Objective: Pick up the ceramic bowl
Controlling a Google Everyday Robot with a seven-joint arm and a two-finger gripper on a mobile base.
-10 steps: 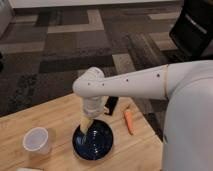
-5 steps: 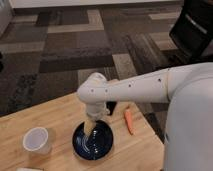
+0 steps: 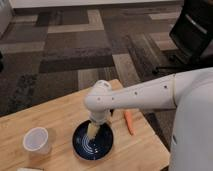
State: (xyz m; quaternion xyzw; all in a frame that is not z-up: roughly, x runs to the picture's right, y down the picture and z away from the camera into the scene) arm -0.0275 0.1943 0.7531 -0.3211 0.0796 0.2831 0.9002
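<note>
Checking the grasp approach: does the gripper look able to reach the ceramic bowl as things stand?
Probably yes: the gripper hangs over the ceramic bowl, nothing between them; the white cup and orange object lie apart at either side.

One high camera looks steeply down across the arm (image 3: 145, 95) — claw (image 3: 95, 130) over the ceramic bowl (image 3: 87, 148), lower centre.

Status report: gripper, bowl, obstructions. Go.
Gripper still above ceramic bowl, far inner side. Bowl flat on table. White cup and orange item alongside, neither touching it.
</note>
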